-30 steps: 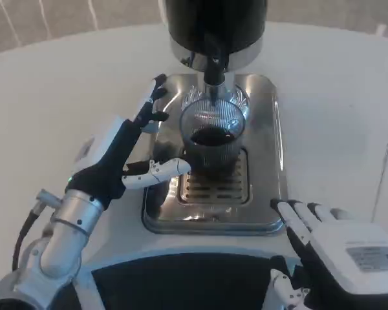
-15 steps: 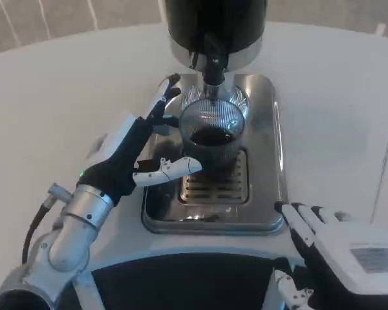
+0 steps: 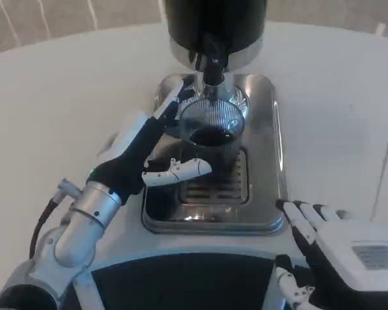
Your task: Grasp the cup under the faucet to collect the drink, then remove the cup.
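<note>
Right hand [image 3: 346, 248] at 5 o'clock, hovering above white table [image 3: 64, 110] just beside drip tray corner, fingers straight, close together, holding nothing. Left hand [image 3: 139, 152] at 9 o'clock of centre, over tray's left side, fingers spread wide around cup, grip not closed; contact cannot tell. Ribbed glass cup [image 3: 211, 132] upright on steel drip tray [image 3: 271, 129], dark drink inside. Faucet [image 3: 213, 64] directly above cup at 12 o'clock, under black dispenser [image 3: 213, 22].

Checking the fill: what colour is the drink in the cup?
Dark brown, nearly black, in the clear ribbed cup, best seen in the head view.
</note>
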You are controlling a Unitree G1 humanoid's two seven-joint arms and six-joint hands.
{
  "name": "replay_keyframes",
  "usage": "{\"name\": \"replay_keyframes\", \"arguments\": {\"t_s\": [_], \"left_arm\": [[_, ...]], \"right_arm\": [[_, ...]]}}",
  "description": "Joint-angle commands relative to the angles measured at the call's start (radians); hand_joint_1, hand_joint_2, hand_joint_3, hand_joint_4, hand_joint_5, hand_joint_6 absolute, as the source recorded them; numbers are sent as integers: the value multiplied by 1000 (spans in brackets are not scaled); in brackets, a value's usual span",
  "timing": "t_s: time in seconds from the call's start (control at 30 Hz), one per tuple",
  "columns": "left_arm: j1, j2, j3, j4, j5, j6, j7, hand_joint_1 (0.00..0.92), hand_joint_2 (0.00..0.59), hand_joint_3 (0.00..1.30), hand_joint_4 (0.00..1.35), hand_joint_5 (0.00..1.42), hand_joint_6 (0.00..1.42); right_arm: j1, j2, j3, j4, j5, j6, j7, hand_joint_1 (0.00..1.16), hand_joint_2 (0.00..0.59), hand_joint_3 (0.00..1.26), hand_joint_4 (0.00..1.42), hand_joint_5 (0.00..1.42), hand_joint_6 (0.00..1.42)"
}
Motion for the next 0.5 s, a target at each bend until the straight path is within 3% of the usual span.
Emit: {"name": "replay_keyframes", "arguments": {"t_s": [0.03,0.5], "left_arm": [[-13,1,-6,19,-7,-17,-24,370,59,0,3,344,387],[-37,-12,-13,45,-8,-8,-35,351,59,0,31,389,424]], "right_arm": [[1,8,6,-10,-3,-2,12,0,586,0,0,0,0],[-19,17,6,-15,-19,1,42,0,586,0,0,0,0]]}}
